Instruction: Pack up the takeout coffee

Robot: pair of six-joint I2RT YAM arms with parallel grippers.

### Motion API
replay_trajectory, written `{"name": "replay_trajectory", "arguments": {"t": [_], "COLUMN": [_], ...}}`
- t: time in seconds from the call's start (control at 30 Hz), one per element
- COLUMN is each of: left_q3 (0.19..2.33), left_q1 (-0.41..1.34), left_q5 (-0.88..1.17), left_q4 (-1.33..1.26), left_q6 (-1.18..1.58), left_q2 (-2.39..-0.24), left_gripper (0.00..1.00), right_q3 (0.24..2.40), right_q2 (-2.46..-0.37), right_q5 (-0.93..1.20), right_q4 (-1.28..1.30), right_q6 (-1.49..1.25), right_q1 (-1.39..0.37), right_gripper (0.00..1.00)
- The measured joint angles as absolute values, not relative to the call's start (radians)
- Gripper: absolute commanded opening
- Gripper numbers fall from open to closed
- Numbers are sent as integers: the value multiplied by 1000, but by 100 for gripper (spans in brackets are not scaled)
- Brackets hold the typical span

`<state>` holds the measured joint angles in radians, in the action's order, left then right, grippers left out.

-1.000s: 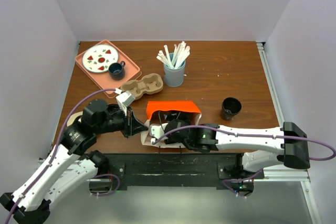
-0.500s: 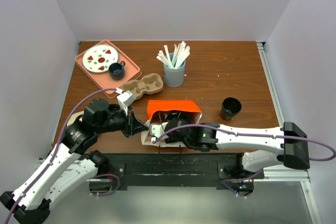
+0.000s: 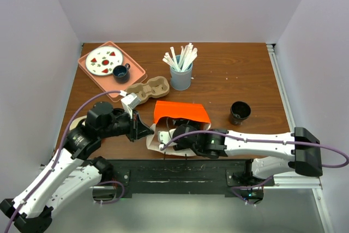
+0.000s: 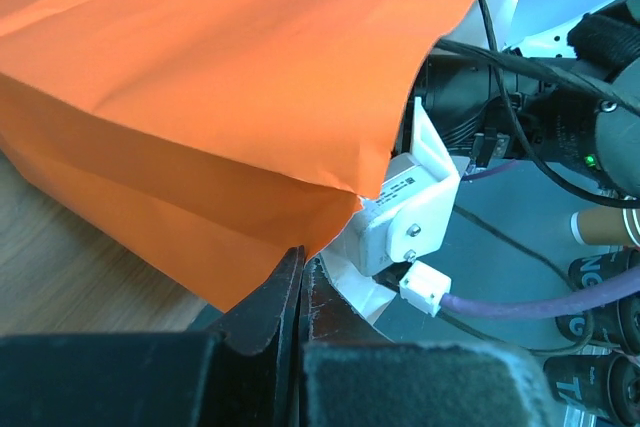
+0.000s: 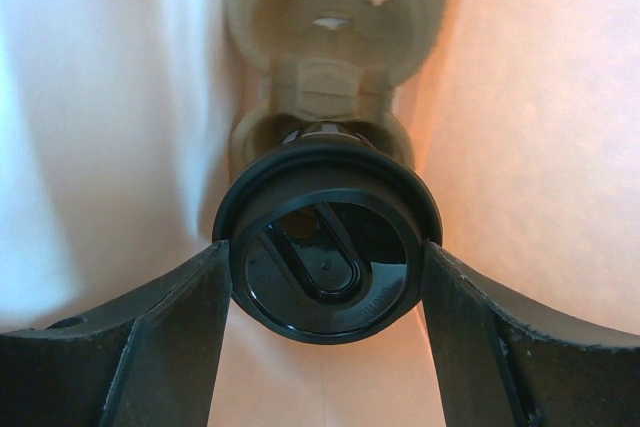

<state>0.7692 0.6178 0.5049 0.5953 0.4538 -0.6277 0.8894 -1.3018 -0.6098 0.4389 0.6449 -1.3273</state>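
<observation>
Orange bag [image 4: 200, 77] in left gripper [image 4: 300, 282]; right gripper's [image 5: 325, 282] lid [image 5: 322, 247] embossing illegible.

orange bag [image 3: 181, 112]: on side, mouth open | black-lidded cup [image 5: 325, 259]: inside, at pulp carrier [image 5: 330, 82]

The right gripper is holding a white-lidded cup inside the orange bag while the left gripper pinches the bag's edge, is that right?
Not quite. The lid is black, not white, as the right wrist view shows. Otherwise yes: the right gripper holds the cup inside the orange bag while the left gripper pinches its edge.
</observation>
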Motion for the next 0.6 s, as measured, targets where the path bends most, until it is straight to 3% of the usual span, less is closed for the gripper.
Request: {"name": "replay_trajectory", "arguments": {"t": [0.6], "left_q3": [776], "left_q1": [618], "left_q5": [502], "left_q4": [593], "left_q6": [490], "left_q2": [-630], "left_gripper": [0], "right_q3": [857], "right_q2": [-1310], "right_q5": [-600], "right_q4": [376], "right_q6": [675], "right_q1": [-1280], "right_gripper": [30]}}
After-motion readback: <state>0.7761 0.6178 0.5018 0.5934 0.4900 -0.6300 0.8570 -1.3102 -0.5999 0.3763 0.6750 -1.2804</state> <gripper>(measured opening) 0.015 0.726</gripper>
